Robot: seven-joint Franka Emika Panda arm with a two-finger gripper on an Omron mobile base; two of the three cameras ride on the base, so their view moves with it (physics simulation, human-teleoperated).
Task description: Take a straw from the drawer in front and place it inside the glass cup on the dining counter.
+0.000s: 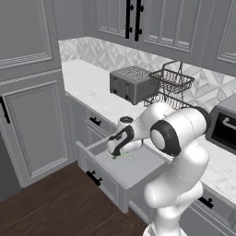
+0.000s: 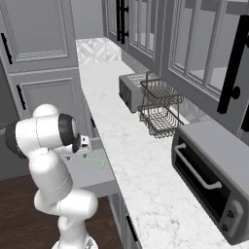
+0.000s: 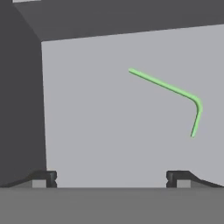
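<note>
The grey drawer (image 1: 133, 173) stands pulled out below the worktop, its black bar handle (image 1: 94, 178) facing the room. On its flat floor lies the thin green straw (image 3: 168, 87) with a short bent tip; it also shows as a green line (image 2: 96, 161) and beside the hand (image 1: 127, 157). My gripper (image 3: 111, 177) hangs over the drawer floor (image 3: 109, 122), open, pointing down, with nothing between its fingertips. The straw lies ahead of the fingertips and toward the right one, apart from both. The glass cup and the dining counter are out of view.
A toaster (image 1: 131, 83), a wire rack (image 1: 169, 85) and a toaster oven (image 2: 211, 177) stand on the marble worktop (image 2: 141, 160) behind the drawer. Tall grey cabinet doors (image 1: 34, 124) rise to the left. The drawer's dark side wall (image 3: 19, 100) is close on the hand's left.
</note>
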